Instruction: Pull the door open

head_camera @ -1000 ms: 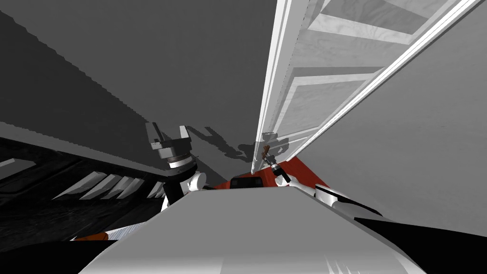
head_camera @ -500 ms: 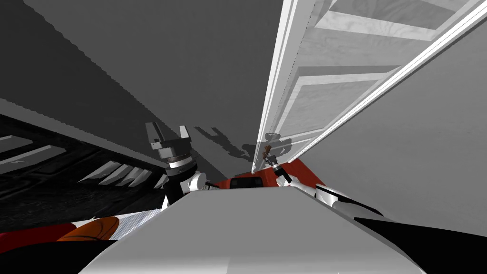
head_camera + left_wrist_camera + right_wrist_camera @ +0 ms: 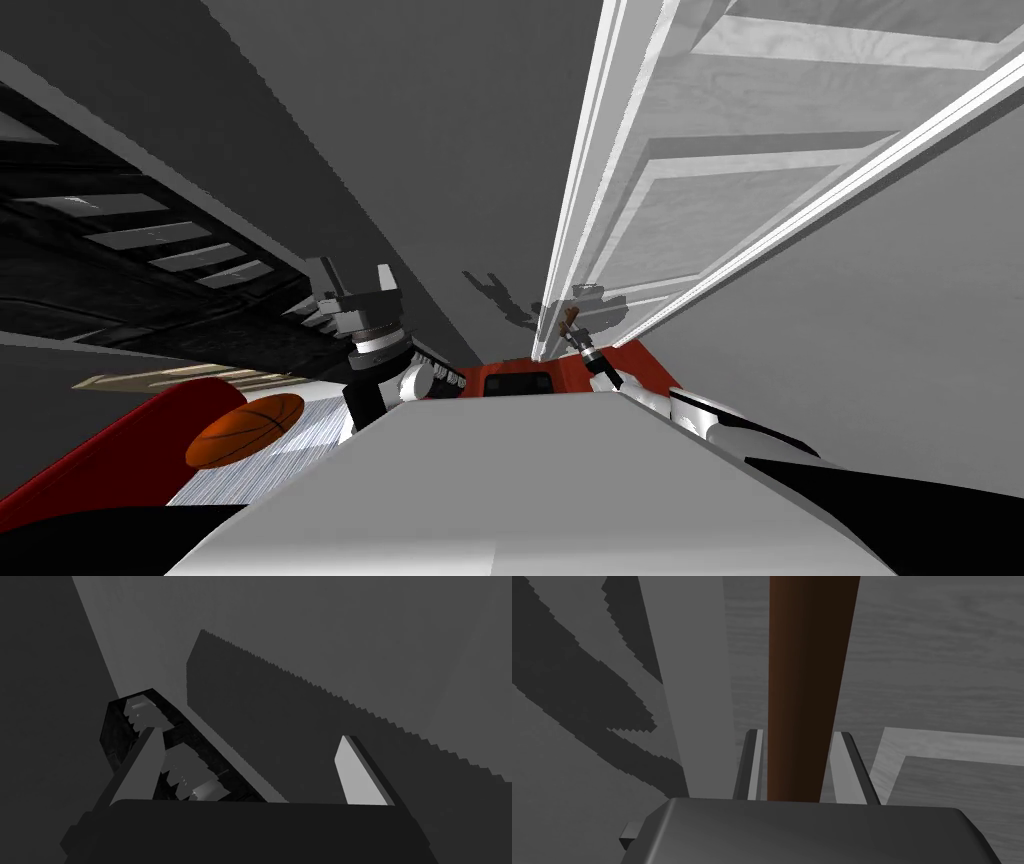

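1. Head view: the panelled door [image 3: 700, 200] is seen at the right, its brown handle [image 3: 568, 321] met by the right gripper [image 3: 572, 330]; the left gripper [image 3: 352, 285] is raised, well apart.
2. Left wrist view: its fingers are spread wide, with nothing gripped.
3. Right wrist view: the handle is between both fingers, with a gap on each side.

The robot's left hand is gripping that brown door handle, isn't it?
No, it is the right hand that is around the brown handle, with gaps at both its sides, as the right wrist view shows. The left hand is open and holds nothing.
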Motion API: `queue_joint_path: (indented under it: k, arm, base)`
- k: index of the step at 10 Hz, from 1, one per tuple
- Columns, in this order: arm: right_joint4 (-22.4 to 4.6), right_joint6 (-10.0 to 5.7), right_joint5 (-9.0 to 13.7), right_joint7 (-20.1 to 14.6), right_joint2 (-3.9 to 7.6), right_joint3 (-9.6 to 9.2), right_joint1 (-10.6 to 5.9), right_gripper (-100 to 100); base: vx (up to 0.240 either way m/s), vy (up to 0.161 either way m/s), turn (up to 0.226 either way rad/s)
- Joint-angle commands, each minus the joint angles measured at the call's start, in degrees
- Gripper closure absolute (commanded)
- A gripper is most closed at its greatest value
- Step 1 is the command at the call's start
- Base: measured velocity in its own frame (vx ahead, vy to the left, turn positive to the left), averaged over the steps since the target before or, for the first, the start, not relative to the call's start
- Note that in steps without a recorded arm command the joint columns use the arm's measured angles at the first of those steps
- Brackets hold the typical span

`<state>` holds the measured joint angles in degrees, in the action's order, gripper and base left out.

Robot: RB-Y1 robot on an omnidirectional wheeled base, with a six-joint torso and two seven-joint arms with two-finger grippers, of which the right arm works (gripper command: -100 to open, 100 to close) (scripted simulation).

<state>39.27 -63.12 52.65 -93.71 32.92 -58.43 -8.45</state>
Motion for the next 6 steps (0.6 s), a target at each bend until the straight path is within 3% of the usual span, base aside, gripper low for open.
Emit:
queue_joint_path:
  k: [1, 2, 3, 6]
  arm:
    - [-0.8, -1.47, 0.3, -1.6, 1.24, -0.73, 0.85, 100]
    - [-0.8, -1.47, 0.3, -1.6, 1.24, -0.73, 0.85, 100]
    - [-2.2, -2.98, 0.6, -3.2, 2.09, -1.32, 1.07, 100]
    - [-4.0, -4.94, 1.0, -5.4, 3.19, -2.09, 1.35, 100]
  base:
    - [-0.173, -0.035, 0.262]
    - [-0.135, -0.021, 0.086]
    - [-0.147, -0.032, 0.184]
    - [-0.169, -0.022, 0.143]
